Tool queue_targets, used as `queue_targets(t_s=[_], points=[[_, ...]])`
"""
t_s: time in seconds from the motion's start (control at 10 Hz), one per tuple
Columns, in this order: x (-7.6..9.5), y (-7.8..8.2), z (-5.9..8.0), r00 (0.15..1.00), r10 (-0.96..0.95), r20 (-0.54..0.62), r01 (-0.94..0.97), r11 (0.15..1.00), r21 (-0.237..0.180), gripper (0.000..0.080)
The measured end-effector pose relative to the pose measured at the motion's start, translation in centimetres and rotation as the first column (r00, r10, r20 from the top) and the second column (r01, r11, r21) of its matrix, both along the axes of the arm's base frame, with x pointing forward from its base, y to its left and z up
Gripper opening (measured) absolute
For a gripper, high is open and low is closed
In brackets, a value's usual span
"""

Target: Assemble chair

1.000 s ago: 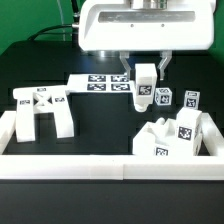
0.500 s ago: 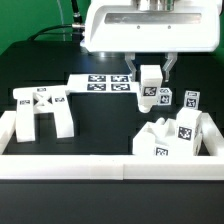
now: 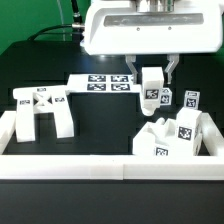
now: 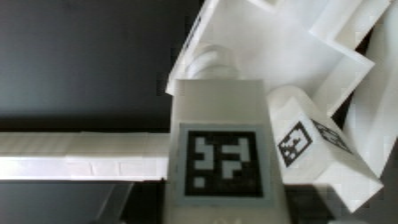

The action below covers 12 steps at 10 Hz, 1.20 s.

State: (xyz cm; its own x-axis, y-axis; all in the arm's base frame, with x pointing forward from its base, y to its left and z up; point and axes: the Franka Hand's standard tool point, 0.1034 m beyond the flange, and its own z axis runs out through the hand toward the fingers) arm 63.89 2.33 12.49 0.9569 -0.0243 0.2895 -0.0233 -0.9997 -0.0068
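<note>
The black desk [image 3: 100, 125] is bounded by a long white rail [image 3: 100, 167] along its near edge in the exterior view.

At the exterior view's left, the cross-braced frame [image 3: 40, 108] stands on the desk, tagged face up, with two blocky feet towards the rail. It is well apart from all other chair parts.

Behind it and towards the centre, the marker board [image 3: 100, 83] lies flat on the desk.

Just right of centre, the claw [image 3: 149, 72] hangs below the white arm housing. Its fingers [image 3: 127, 72] flank the upper end of the held leg [image 3: 152, 92], an upright white block with one tag facing the camera. The claw is pinching this block. The block's lower end does not touch the desk. In the wrist view the held leg [image 4: 222, 150] fills the centre, with its tag fully readable.

Just beside the held leg, on its right, the inner loose leg [image 3: 166, 98] stands on the desk. The outer loose leg [image 3: 190, 99] stands near it, further right. Each shows a tag.

At the exterior view's right, in front of the two loose legs, the seat block [image 3: 175, 135] rests against the rail, carrying tags on its front faces.
</note>
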Motion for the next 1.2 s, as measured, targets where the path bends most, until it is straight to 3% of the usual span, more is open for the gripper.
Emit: queue_targets(t_s=[0.5,1.2], points=[[0.3,-0.3,-1.3,1.0,0.013,0.021,-0.013,1.0,-0.016,0.0291],[0.4,-0.5,-2.1,0.998,0.021,0.051,-0.02,0.999,-0.028,0.0291]])
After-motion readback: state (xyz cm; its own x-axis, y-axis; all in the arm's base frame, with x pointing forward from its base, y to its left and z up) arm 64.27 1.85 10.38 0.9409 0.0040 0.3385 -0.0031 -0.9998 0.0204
